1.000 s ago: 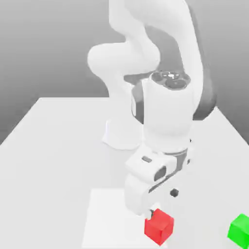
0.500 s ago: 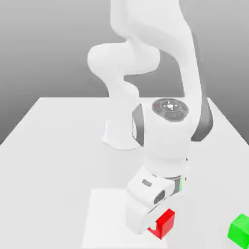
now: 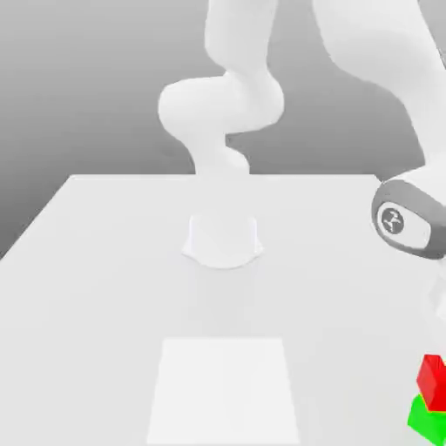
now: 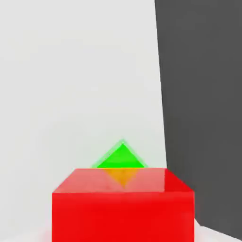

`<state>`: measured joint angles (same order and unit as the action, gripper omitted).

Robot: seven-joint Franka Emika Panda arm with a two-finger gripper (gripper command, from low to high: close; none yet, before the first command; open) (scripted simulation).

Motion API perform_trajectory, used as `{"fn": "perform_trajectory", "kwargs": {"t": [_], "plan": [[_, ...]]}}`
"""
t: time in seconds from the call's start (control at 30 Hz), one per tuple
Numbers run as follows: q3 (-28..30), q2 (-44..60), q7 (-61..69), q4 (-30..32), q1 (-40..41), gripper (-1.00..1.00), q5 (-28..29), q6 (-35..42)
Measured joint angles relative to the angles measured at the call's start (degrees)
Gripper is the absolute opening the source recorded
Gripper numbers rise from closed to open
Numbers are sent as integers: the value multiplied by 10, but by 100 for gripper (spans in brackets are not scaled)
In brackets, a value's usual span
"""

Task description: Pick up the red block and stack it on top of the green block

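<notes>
The red block (image 3: 431,381) is at the far right edge of the exterior view, directly on top of the green block (image 3: 426,419), and the two appear to touch. Both are partly cut off by the picture's edge. In the hand view the red block (image 4: 123,205) is very close, and a corner of the green block (image 4: 121,157) peeks out past its top face. My arm's grey-ringed joint (image 3: 405,219) hangs above the two blocks, with the hand past the picture's edge.
The robot's base (image 3: 223,237) stands at the middle back of the white table (image 3: 104,261). A paler square patch (image 3: 225,388) lies on the table at the front centre. In the hand view the table's edge meets a dark area (image 4: 203,94).
The arm has swung from the pale patch to the exterior view's right. The red block went with it, from the patch's corner onto the green block.
</notes>
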<state>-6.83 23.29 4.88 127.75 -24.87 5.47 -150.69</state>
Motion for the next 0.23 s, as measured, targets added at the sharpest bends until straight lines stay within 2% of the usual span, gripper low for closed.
{"fn": "perform_trajectory", "kwargs": {"t": [0.13, 0.23], "plan": [[0, 1, 0, -1, -1, 100, 1, -1], [-8, -48, 9, 2, 4, 100, -11, 45]]}}
